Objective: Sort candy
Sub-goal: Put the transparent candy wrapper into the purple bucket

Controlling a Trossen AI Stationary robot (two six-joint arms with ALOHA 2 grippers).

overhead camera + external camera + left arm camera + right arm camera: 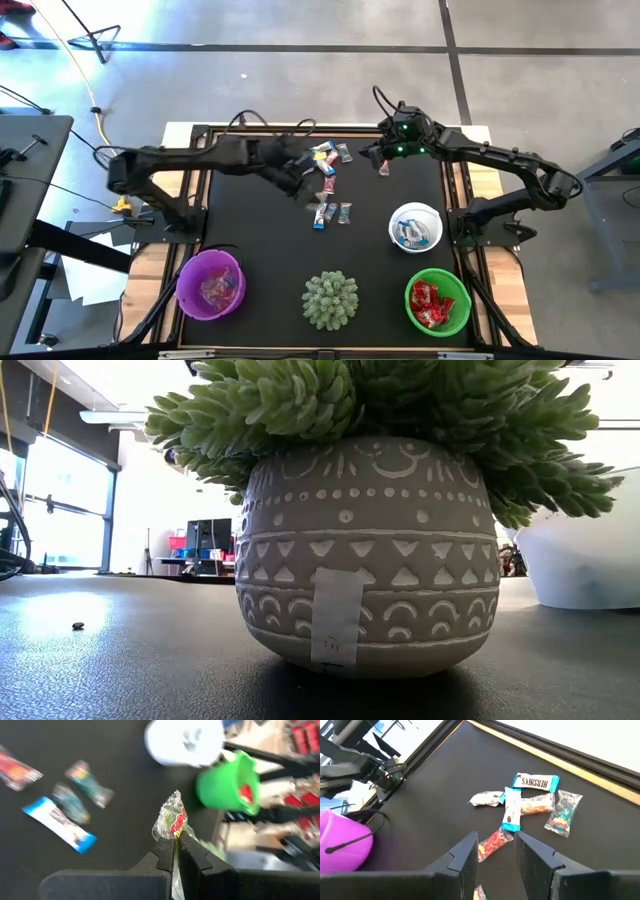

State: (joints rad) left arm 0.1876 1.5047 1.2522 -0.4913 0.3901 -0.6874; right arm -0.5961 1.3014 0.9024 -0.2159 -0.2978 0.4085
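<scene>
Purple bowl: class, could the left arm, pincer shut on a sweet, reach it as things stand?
Probably yes: the left pincer grips a wrapped sweet, and bare mat lies between it and the purple bowl.

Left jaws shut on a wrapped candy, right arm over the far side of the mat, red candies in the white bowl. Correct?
One slip: the red candies sit in the green bowl, not the white bowl, which holds blue-and-white ones, as the high view shows. The rest holds: the left gripper is shut on a wrapped candy, and the right gripper is over the mat's far side.
</scene>
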